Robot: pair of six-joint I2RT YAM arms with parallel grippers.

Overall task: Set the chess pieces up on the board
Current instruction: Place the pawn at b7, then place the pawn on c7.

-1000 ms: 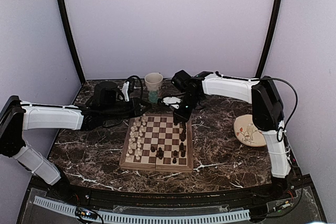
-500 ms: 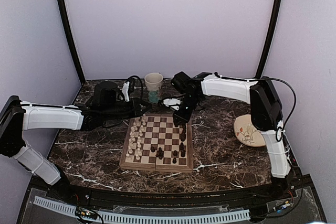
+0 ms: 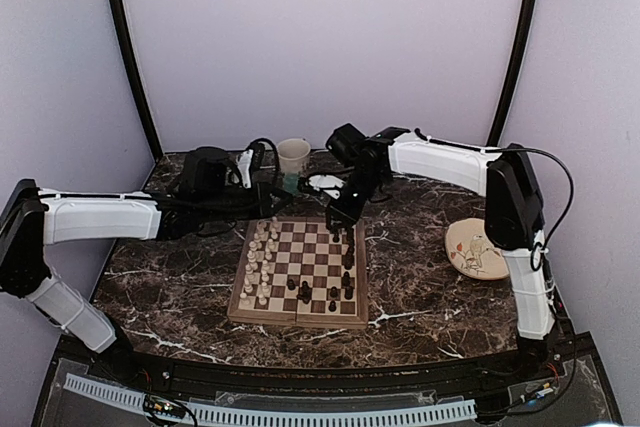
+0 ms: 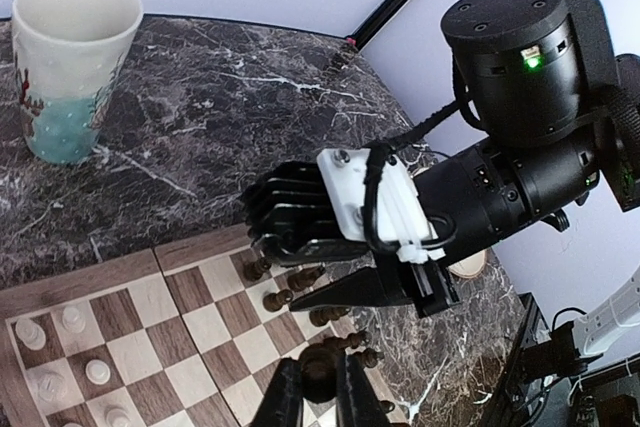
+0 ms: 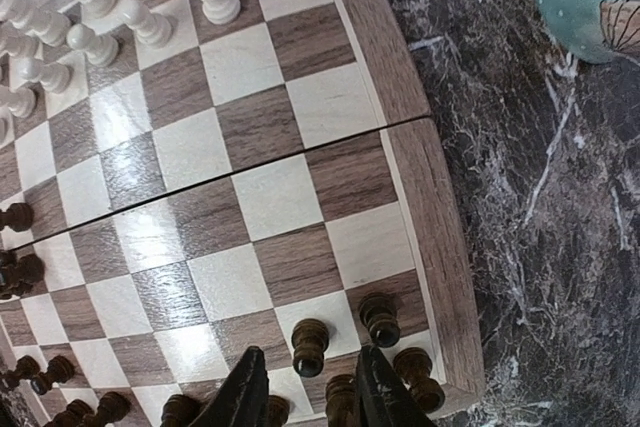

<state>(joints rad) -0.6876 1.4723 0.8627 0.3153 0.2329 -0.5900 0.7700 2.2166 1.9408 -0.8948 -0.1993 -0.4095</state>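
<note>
**Both arms crowd the far edge of the board (image 3: 298,319) with dark pieces in play.**

On your left, the left gripper (image 4: 318,365) hovers near the board's far edge. As far as the wrist view lets you judge, it is clenched on a dark piece (image 4: 320,379). The cream pieces (image 3: 260,262) stand along the board's left side. To the right, the right gripper (image 5: 310,367) is parted, its fingers straddling dark pieces (image 5: 380,319) packed by the border. A slanted lift could topple them or push one off the rim. The arms sit near each other, so a reach by either could clip the other.
</note>
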